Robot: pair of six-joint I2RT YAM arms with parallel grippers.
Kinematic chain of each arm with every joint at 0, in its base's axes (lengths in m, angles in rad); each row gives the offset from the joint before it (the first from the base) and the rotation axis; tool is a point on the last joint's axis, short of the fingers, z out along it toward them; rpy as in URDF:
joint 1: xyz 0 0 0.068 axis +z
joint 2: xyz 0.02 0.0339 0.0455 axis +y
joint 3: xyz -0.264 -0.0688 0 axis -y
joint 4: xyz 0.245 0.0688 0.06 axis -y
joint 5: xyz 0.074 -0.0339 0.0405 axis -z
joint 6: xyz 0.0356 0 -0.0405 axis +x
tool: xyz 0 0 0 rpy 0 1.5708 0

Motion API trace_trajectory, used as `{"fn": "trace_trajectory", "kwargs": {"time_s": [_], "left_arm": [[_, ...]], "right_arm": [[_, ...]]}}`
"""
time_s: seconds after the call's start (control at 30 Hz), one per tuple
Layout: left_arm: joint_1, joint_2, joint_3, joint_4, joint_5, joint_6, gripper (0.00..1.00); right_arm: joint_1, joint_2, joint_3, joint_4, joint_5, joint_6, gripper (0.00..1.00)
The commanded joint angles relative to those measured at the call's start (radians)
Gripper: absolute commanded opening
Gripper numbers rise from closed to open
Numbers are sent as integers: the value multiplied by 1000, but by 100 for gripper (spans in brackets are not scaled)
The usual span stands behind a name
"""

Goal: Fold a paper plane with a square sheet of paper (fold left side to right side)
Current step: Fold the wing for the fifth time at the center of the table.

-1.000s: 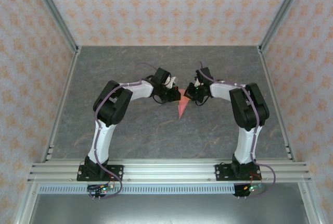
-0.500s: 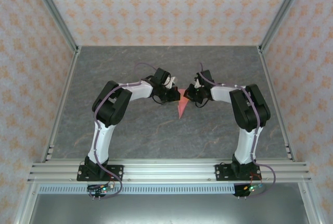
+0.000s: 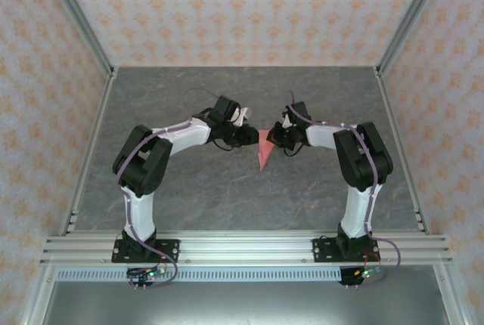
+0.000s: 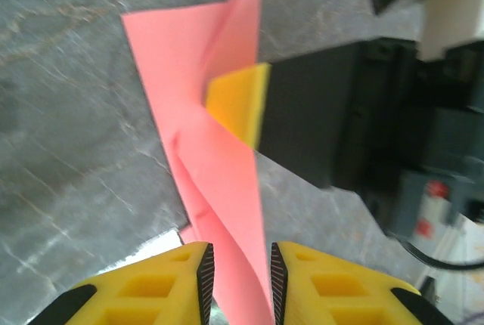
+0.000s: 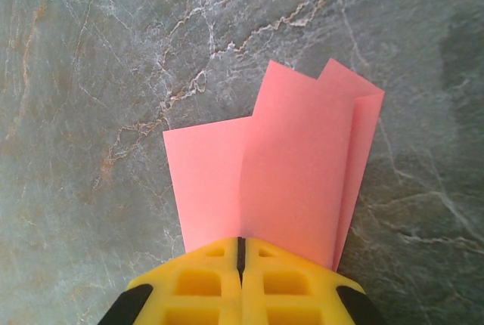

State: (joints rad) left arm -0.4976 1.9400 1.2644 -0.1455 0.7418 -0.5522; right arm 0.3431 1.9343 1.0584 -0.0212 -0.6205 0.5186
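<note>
The square sheet of paper now stands as a narrow salmon-pink dart, the paper plane [image 3: 263, 153], mid-table with its tip toward the arms. My right gripper [image 3: 274, 137] is shut on its far end: in the right wrist view the folded layers [image 5: 302, 166] fan out from the closed jaws [image 5: 240, 243]. My left gripper [image 3: 247, 135] is at the paper's left side. In the left wrist view it [image 4: 238, 264] is open, with the paper [image 4: 219, 174] lying below and beyond the pads. The right gripper's yellow fingertip [image 4: 238, 102] pinches the layers beyond.
The grey marbled tabletop [image 3: 189, 189] stretches around the paper. Aluminium rails [image 3: 242, 248] run along the near edge by the arm bases. Metal posts [image 3: 83, 38] and patterned walls close in the sides and back.
My left gripper has opened off the paper and has risen a little above it. The right gripper stays shut on the paper, which has barely moved.
</note>
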Motion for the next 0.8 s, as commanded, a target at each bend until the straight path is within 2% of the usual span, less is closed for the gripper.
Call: {"fn": "trace_trajectory", "kwargs": {"time_s": [0.0,0.13,0.27,0.77], "left_arm": [[-25,-61,-52,110,110,-86,29],[-75,-48,-70,185,154,-161,29],[-113,-2,-46,176,140,-164,27],[-116,63,-63,99,54,-125,25]], "right_arm": [[0,64,-38,-149,87,-27,5],[0,66,-38,-152,85,-26,5],[0,64,-37,-153,84,-25,5],[0,69,-32,-154,73,-26,5]]}}
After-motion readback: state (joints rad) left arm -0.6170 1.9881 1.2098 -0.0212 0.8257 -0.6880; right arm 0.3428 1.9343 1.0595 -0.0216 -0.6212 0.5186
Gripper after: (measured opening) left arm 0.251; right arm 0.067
